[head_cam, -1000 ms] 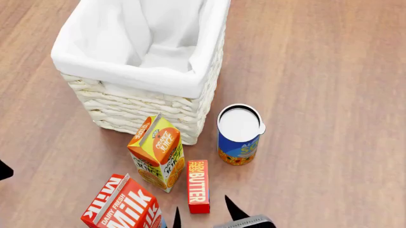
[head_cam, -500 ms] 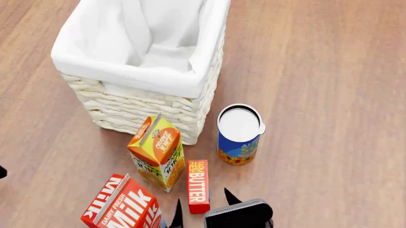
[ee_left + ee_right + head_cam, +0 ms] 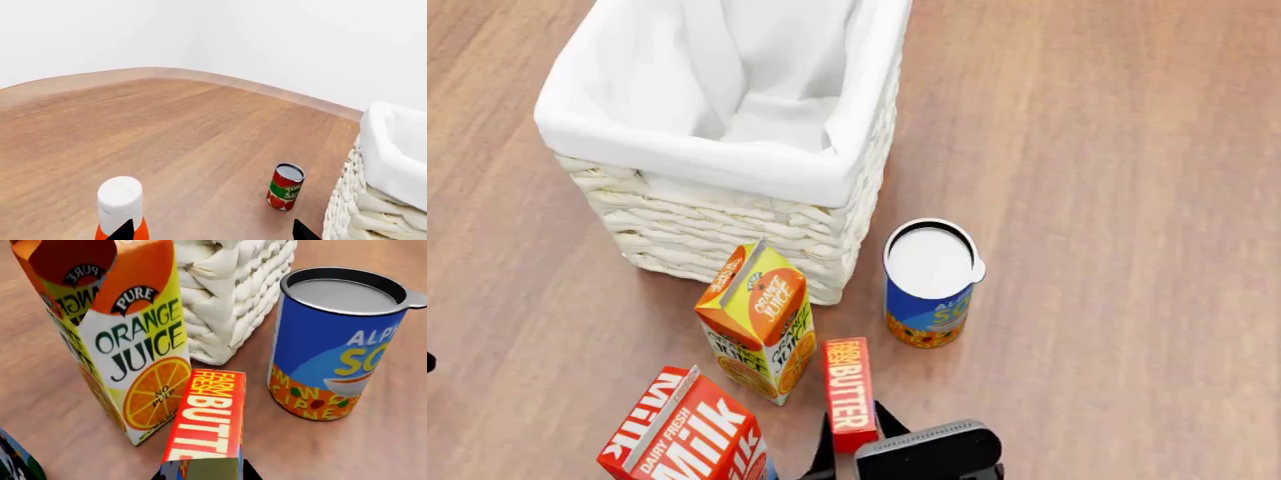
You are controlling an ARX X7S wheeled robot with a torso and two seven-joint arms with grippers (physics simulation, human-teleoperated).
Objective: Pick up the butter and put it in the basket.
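Note:
The butter (image 3: 847, 385), a slim red box with white lettering, lies on the wooden floor near the bottom of the head view, in front of the basket (image 3: 694, 150). My right gripper (image 3: 854, 432) straddles the box's near end, and its black fingertips press both long sides. The right wrist view shows the butter (image 3: 208, 420) running away from the right gripper (image 3: 203, 476), with wicker of the basket (image 3: 233, 285) beyond. My left gripper (image 3: 213, 235) is open over bare floor, off to the basket's (image 3: 393, 150) side.
An orange juice carton (image 3: 761, 320) stands right beside the butter, with a Milk carton (image 3: 687, 430) nearer me. A blue soup can (image 3: 932, 285) stands on the butter's other side. Near the left gripper are a tomato sauce can (image 3: 285, 186) and a white-capped orange bottle (image 3: 120, 205).
My right gripper has advanced along the butter and its fingers have closed in from a wide spread onto the box's sides. The butter has tilted slightly.

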